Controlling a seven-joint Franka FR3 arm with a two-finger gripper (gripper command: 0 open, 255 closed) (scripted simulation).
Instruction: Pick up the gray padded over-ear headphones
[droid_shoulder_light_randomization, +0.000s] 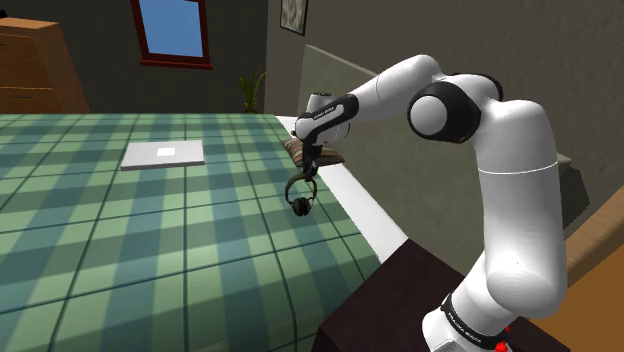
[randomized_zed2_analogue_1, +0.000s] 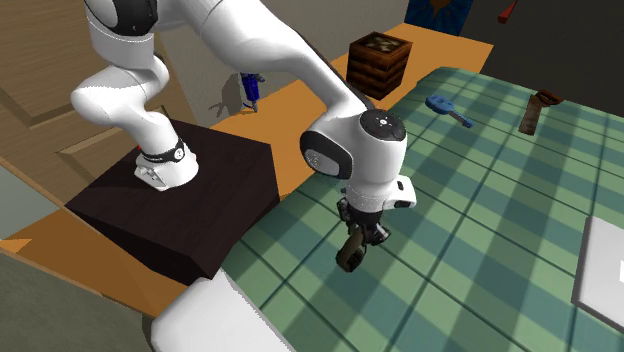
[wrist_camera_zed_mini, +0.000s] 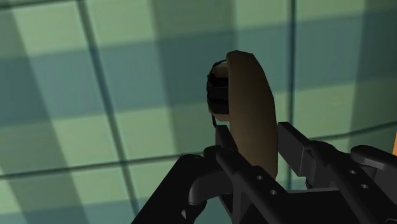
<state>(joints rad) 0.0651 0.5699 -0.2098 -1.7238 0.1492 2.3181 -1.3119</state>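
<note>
Okay, shoulder view: arm reaches from stand (droid_shoulder_light_randomization: 400, 300) up and left over green plaid bedcover (droid_shoulder_light_randomization: 150, 240), wrist bent down, gripper (droid_shoulder_light_randomization: 309, 163) pointing at the bed, dark headphones (droid_shoulder_light_randomization: 300, 198) hanging under it. Second exterior view: forearm slopes down, hand vertical, headphones dangle below it near the bed edge. Wrist view: fingers (wrist_camera_zed_mini: 299, 149) clamped on the brownish headband (wrist_camera_zed_mini: 251, 108), ear cup (wrist_camera_zed_mini: 218, 89) beyond

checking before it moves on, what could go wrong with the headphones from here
The gripper clasps only the band of the headphones, whose earcups dangle below; a fast swing might work them loose. They hang near the edge of the plaid bed, so a drop could send them off it.
</note>
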